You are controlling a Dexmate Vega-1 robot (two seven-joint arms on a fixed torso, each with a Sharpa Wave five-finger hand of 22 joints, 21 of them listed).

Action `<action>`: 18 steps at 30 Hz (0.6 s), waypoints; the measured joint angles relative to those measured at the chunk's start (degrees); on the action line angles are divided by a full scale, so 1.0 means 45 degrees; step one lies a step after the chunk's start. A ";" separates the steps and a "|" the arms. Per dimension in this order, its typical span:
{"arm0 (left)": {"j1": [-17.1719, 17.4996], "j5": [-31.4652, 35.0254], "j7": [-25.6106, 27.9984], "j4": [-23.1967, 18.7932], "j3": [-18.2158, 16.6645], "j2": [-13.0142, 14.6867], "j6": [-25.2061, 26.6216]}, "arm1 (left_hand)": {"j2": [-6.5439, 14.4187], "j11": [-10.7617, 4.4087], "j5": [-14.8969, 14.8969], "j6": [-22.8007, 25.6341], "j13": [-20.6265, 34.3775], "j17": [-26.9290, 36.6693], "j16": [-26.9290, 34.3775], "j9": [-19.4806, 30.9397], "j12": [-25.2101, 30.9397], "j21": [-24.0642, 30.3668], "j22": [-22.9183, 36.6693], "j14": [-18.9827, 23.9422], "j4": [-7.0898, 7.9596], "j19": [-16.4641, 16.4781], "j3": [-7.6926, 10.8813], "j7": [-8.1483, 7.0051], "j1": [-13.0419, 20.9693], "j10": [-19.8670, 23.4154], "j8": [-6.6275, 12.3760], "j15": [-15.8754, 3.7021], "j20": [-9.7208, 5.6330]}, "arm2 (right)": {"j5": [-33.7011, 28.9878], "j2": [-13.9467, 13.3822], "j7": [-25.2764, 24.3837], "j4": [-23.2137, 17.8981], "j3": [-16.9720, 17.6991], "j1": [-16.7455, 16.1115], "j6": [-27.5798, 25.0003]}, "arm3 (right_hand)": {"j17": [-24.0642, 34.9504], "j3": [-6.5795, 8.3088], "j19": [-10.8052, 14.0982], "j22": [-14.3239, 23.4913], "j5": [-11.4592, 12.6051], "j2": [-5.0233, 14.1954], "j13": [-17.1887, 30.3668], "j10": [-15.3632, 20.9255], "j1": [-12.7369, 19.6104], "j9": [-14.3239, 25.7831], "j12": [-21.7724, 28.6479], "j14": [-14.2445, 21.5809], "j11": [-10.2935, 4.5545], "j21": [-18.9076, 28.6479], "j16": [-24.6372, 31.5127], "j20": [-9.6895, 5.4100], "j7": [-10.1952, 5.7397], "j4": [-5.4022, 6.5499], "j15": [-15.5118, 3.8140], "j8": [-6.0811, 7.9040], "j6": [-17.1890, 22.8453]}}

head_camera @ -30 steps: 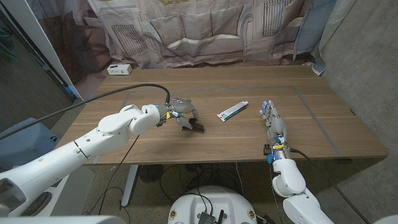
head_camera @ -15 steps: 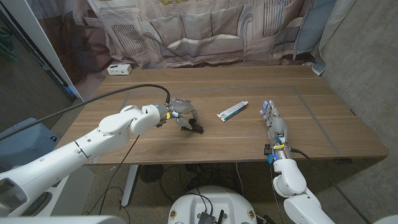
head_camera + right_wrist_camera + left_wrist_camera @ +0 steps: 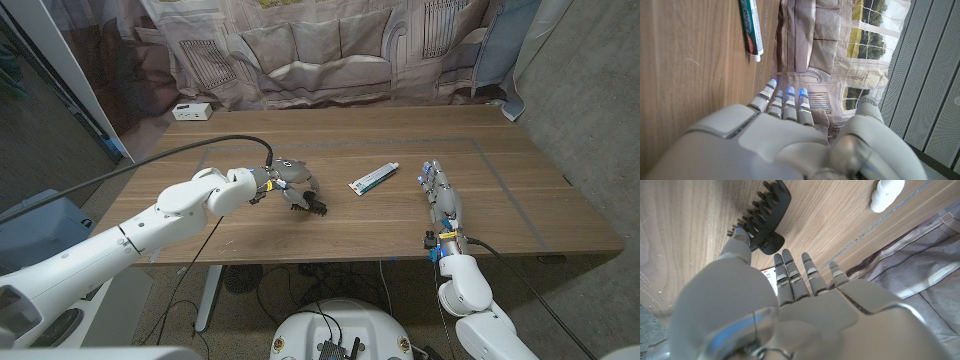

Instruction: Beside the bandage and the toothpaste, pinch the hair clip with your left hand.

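1. One target: hair clip (image 3: 313, 206) lies left of the toothpaste (image 3: 373, 178), under my left hand (image 3: 292, 184).
2. Thumb touches the clip; fingers curl beside it, so I can't tell if it's pinched.
3. Right hand (image 3: 441, 199) waits, fingers straight, holding nothing.

We see the hair clip (image 3: 314, 206) lying on the table (image 3: 350, 225) left of centre, with the left hand (image 3: 291, 182) right over it. The toothpaste (image 3: 374, 178) lies to the right of the clip, slightly farther back. Our right hand (image 3: 440, 198) sits right of the toothpaste, near the table's near edge. A small box (image 3: 190, 111) rests at the far left corner.
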 measured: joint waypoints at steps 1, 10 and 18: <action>0.0000 -0.0003 -0.0014 0.0000 0.0000 0.0000 -0.0011 | -0.0031 0.0072 0.0000 -0.0089 -0.0047 0.0000 0.0000 0.0000 0.0000 0.0000 0.0000 -0.0051 0.0015 -0.0067 -0.0015 0.0033 -0.0035 -0.0072 -0.0009 0.0052 0.0017 | 0.0000 0.0001 0.0000 -0.0009 0.0000 -0.0005 0.0000 | 0.0000 0.0000 0.0000 0.0000 0.0000 0.0000 0.0000 0.0000 0.0000 0.0000 0.0000 0.0000 0.0000 0.0000 0.0000 0.0000 0.0000 0.0000 0.0000 0.0000 0.0000; -0.0076 -0.0144 -0.0155 0.0019 0.0000 -0.0014 -0.0120 | -0.0022 0.0570 0.0000 -0.1091 -0.0355 0.0062 0.0000 0.0000 0.0000 0.0000 0.0000 -0.0585 0.0196 -0.0265 -0.0196 0.0312 -0.0823 -0.0888 -0.0058 0.0354 0.0016 | -0.0038 0.0017 -0.0041 -0.0028 0.0011 -0.0023 -0.0008 | 0.0000 0.0053 0.0000 0.0000 0.0000 0.0067 0.0000 0.0000 0.0067 0.0000 0.0000 0.0000 0.0000 0.0000 0.0000 0.0000 0.0000 -0.0053 0.0000 0.0000 0.0000; -0.0220 -0.0373 -0.0245 0.0204 0.0041 -0.0115 -0.0240 | -0.0079 0.1120 0.0000 -0.1585 -0.0664 0.0063 0.0000 -0.0045 0.0000 0.0000 0.0000 -0.1005 0.0527 -0.0553 -0.0526 0.0542 -0.1815 -0.1439 -0.0058 0.0648 0.0018 | -0.0040 0.0046 -0.0044 -0.0013 0.0022 -0.0017 0.0007 | 0.0000 0.0053 0.0000 0.0000 0.0000 0.0067 0.0000 0.0001 0.0067 0.0000 0.0000 0.0000 0.0000 0.0000 0.0000 0.0000 0.0000 -0.0053 0.0000 0.0000 0.0000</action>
